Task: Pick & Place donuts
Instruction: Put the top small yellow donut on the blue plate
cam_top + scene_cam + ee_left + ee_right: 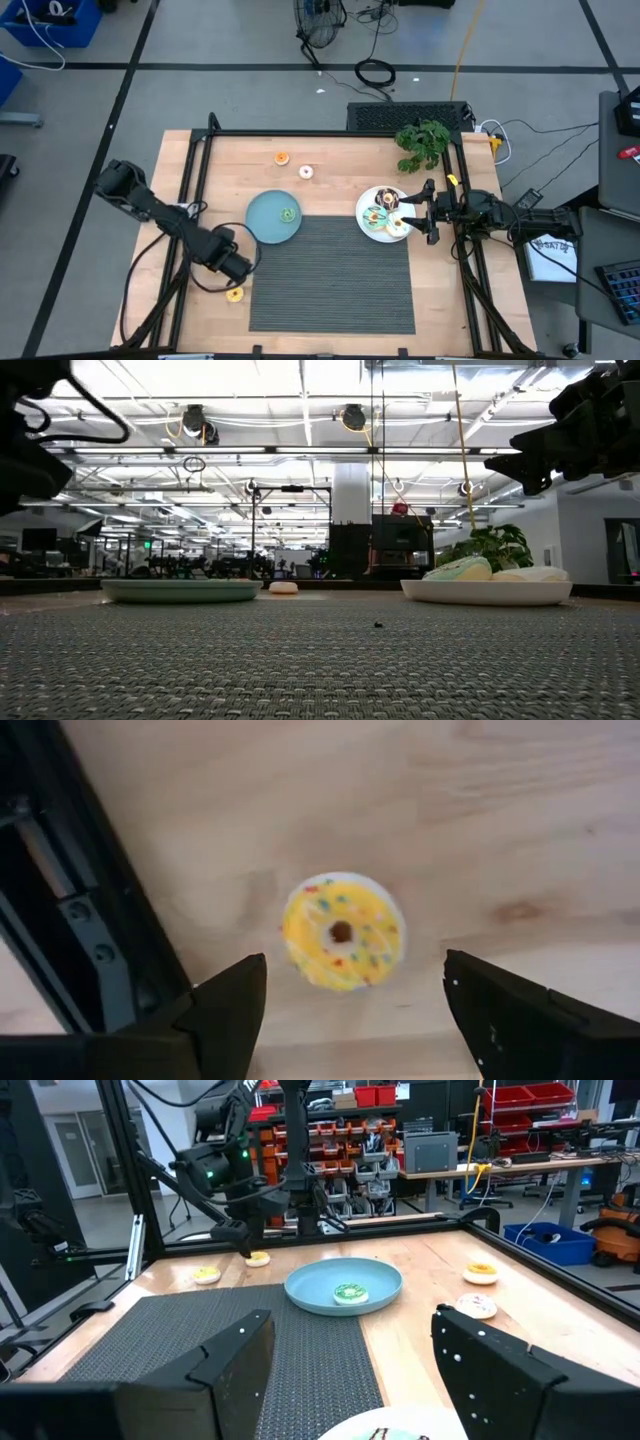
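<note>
Yellow donut (341,933): lies flat on bare wood at the near-left of the table, just left of the grey mat (330,275).
Left gripper (352,1005): poised over it, jaws apart, nothing held.
Step in hand: the pick; next, likely a descent and a closing around the ring.
Right gripper (418,210): waits open beside the white plate (366,226).
Count: one green donut (288,214) on the teal plate (262,220); an orange donut (282,157) and a white donut (306,172) loose at the far side; several on the white plate, number unclear.
</note>
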`<state>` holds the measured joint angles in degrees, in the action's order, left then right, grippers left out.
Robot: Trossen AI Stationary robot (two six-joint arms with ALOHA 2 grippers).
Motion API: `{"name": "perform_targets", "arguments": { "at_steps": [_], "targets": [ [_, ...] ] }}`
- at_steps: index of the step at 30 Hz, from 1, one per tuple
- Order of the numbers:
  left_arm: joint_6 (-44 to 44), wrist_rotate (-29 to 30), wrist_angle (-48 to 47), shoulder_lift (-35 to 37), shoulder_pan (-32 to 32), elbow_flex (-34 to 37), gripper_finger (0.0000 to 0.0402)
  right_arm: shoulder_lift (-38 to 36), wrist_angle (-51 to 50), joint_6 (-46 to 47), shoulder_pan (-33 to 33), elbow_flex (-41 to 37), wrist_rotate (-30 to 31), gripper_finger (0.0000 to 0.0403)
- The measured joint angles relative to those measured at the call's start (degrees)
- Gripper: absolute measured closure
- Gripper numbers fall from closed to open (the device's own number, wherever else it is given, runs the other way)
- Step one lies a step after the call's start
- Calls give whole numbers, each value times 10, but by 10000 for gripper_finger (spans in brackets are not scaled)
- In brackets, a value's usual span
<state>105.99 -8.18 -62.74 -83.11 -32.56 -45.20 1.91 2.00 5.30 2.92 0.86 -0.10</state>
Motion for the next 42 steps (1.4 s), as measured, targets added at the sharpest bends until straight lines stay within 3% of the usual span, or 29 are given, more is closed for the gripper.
{"name": "perform_targets", "arguments": {
  "at_steps": [13,26,42],
  "targets": [
    [16,6,104,1,-13,68,101,0,0,0,0,0,0,151],
    [-38,3,101,-1,-12,55,112,0,0,0,0,0,0,151],
    [18,7,59,-1,-11,43,118,0,0,0,0,0,0,151]
  ]
}}
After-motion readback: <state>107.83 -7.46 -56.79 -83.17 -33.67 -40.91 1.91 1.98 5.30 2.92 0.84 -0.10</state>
